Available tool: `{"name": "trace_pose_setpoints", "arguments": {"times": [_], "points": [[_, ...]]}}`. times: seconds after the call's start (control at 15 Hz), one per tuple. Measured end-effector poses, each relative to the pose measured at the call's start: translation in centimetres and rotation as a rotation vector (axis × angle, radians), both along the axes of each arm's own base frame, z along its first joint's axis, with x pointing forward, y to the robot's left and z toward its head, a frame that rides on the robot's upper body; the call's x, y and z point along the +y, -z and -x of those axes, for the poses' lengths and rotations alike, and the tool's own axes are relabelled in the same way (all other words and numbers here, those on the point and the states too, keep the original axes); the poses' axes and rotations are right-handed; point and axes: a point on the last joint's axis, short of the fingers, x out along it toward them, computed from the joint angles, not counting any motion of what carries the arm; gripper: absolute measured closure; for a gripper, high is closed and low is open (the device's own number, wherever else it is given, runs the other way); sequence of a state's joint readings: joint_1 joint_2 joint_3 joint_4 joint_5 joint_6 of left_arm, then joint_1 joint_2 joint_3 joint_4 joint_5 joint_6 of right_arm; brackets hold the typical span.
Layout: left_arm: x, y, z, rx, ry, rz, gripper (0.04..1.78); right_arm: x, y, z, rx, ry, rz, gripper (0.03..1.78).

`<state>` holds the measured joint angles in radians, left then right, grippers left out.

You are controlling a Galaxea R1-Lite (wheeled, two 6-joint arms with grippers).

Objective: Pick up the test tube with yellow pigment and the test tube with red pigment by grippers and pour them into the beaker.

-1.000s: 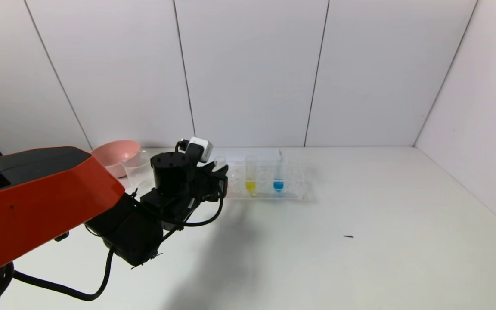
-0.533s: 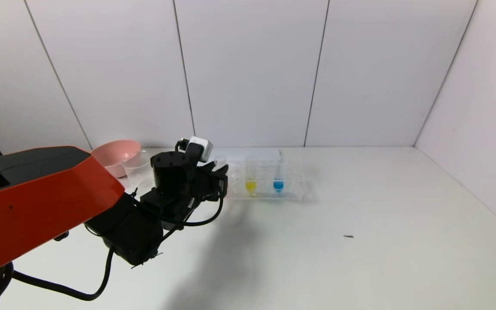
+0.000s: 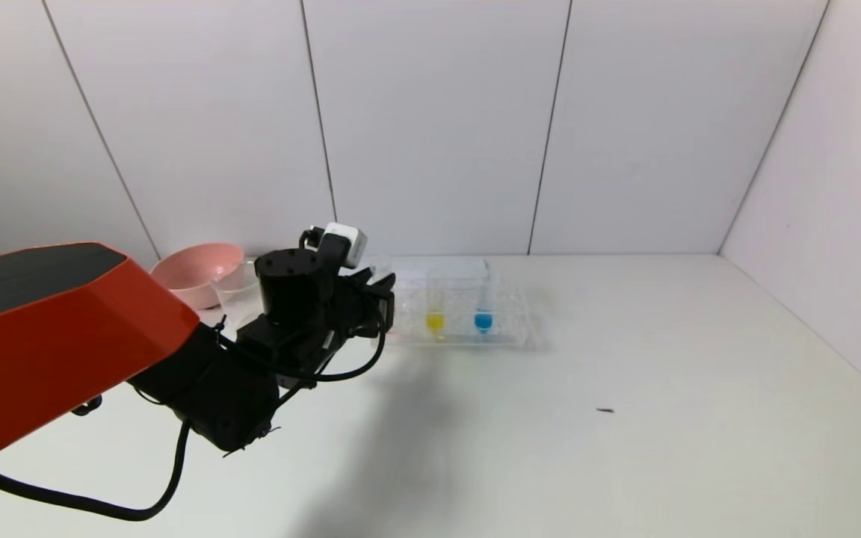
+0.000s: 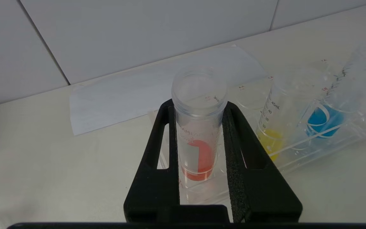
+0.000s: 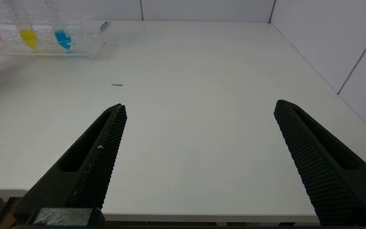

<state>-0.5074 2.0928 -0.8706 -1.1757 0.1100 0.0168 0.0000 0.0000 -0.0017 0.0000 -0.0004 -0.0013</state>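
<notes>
now the left gripper (image 4: 199, 127), clamped on the test tube with red pigment (image 4: 197, 127), has risen a little from the rack (image 4: 297, 152), so transfer toward the beaker (image 3: 235, 293) can start; right gripper (image 5: 199, 133) hangs apart, well away.

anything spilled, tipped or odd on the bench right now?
No spill or tipped tube visible. Only oddity: a small dark speck lying on the bare table, well clear of the tube rack. It looks like debris; what it is can't be told.
</notes>
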Motion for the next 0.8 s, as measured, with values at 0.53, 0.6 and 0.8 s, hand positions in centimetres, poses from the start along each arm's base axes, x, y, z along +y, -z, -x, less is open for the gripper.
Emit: {"name": "trace_pose_setpoints", "arguments": {"times": [0.53, 0.6, 0.8], "points": [[0.2, -2.3, 0.5, -0.028, 0.002, 0.0, 1.38, 0.0, 0.0, 0.0, 0.0, 0.0, 0.0, 0.11], [0.2, -2.5, 0.6, -0.034, 0.002, -0.004, 1.38, 0.0, 0.0, 0.0, 0.0, 0.0, 0.0, 0.11], [0.3, -3.1, 0.8, -0.043, 0.006, -0.005, 1.38, 0.0, 0.0, 0.0, 0.0, 0.0, 0.0, 0.11]]}}
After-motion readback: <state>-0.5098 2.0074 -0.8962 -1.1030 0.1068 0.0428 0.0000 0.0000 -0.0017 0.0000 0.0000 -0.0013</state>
